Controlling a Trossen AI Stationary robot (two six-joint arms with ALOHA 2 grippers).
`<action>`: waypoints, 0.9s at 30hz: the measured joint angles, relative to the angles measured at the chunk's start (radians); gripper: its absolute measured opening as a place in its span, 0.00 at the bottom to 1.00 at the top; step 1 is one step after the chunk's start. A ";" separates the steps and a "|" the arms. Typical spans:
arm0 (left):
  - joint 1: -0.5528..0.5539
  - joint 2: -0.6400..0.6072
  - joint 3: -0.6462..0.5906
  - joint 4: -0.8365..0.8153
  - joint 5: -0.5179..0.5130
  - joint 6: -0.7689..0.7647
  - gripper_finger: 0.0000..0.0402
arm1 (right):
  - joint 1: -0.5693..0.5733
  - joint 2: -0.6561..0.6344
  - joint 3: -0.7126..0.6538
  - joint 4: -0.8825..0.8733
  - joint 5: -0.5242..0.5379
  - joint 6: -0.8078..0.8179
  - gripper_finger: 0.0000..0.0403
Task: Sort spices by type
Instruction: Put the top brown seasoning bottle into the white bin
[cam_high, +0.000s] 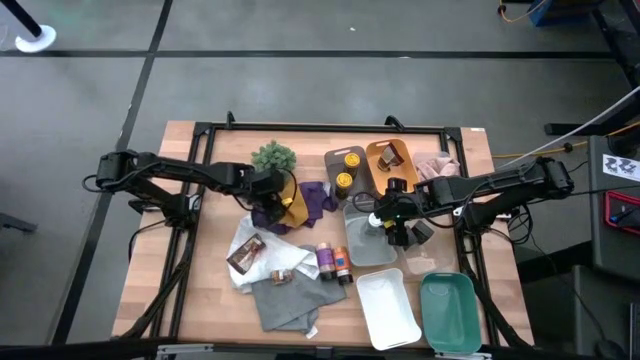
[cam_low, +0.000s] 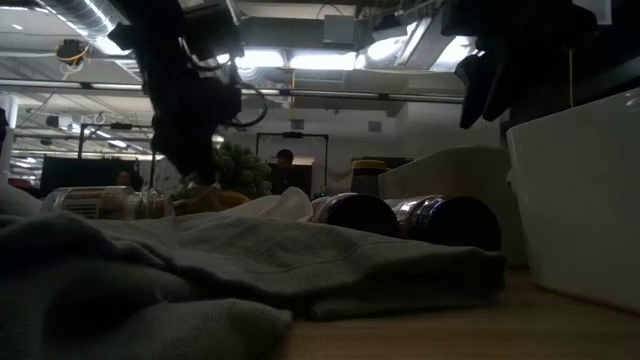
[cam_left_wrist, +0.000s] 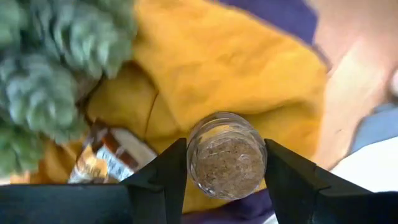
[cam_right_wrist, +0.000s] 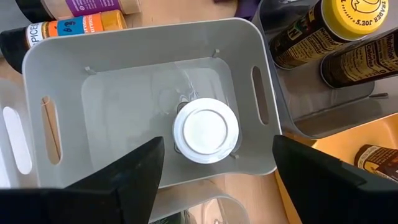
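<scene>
My left gripper (cam_left_wrist: 227, 186) is shut on a small clear glass jar of brown spice (cam_left_wrist: 227, 155), above the mustard cloth (cam_left_wrist: 236, 68) beside the bushy plant (cam_high: 272, 158). A brown packet (cam_left_wrist: 102, 158) lies on that cloth. My right gripper (cam_right_wrist: 214, 180) hovers open over the grey tray (cam_right_wrist: 56, 68), a finger on either side of the white-capped jar (cam_right_wrist: 205, 130), which stands on the tray floor. Yellow-topped tins (cam_high: 348, 170) stand in a dark grey tray. Two labelled bottles (cam_high: 333, 262) lie next to the grey cloth (cam_high: 285, 300). My left gripper pinches the clear jar between its two fingers (cam_left_wrist: 171, 177), one on each side of the round wall (cam_left_wrist: 194, 165). The fingers come from above, pointing down. I see the jar end-on over the mustard cloth; whether it is clear of the cloth cannot be told.
An orange tray (cam_high: 392, 160) holds brown packets. A white tray (cam_high: 388, 305) and a teal tray (cam_high: 447, 310) sit at the near right edge. White cloth with a packet (cam_high: 245, 253) and purple cloth (cam_high: 318, 197) lie mid-table. A black frame (cam_high: 320, 128) borders the table.
</scene>
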 joint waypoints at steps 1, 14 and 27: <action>0.000 0.000 0.011 0.000 0.000 0.003 0.41 | 0.000 0.000 0.000 0.000 0.000 0.000 0.74; 0.000 0.000 0.129 0.000 0.086 0.036 0.41 | 0.000 -0.002 0.141 -0.152 0.000 0.000 0.74; -0.049 0.000 0.168 0.024 0.154 0.039 0.41 | 0.001 -0.002 0.163 -0.157 -0.034 0.077 0.74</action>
